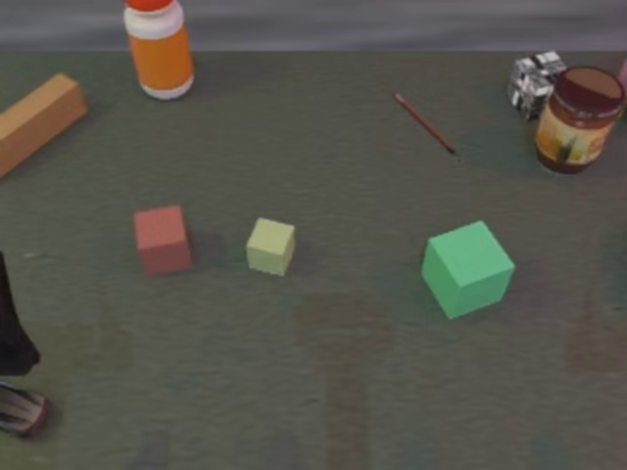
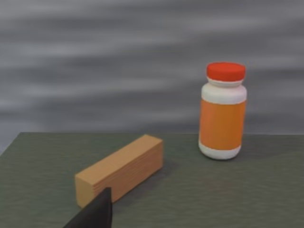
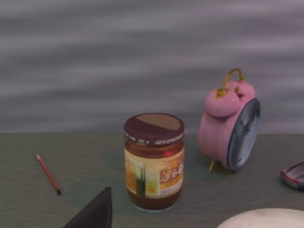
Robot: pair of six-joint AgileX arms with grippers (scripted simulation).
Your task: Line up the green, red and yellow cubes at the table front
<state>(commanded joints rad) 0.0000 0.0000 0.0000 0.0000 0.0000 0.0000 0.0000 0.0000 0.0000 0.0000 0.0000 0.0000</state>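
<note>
Three cubes sit apart in a loose row across the middle of the table (image 1: 333, 392): the red cube (image 1: 162, 239) at left, the yellow cube (image 1: 270, 246) beside it, the green cube (image 1: 467, 268) further right. My left arm (image 1: 12, 338) is parked at the left edge, away from the red cube. In its wrist view one dark fingertip (image 2: 100, 211) shows, with bare table beside it and nothing held. My right arm is outside the top view. Its wrist view also shows one dark fingertip (image 3: 99, 213) with nothing held. Neither wrist view shows the cubes.
At the back stand a long tan wooden block (image 1: 34, 119), an orange bottle (image 1: 160, 47), a thin pencil (image 1: 424, 123), a patterned cube (image 1: 535, 81) and a brown jar (image 1: 579, 117). A pink alarm clock (image 3: 230, 126) and a white rim (image 3: 266, 219) lie right. A striped object (image 1: 20, 409) lies front left.
</note>
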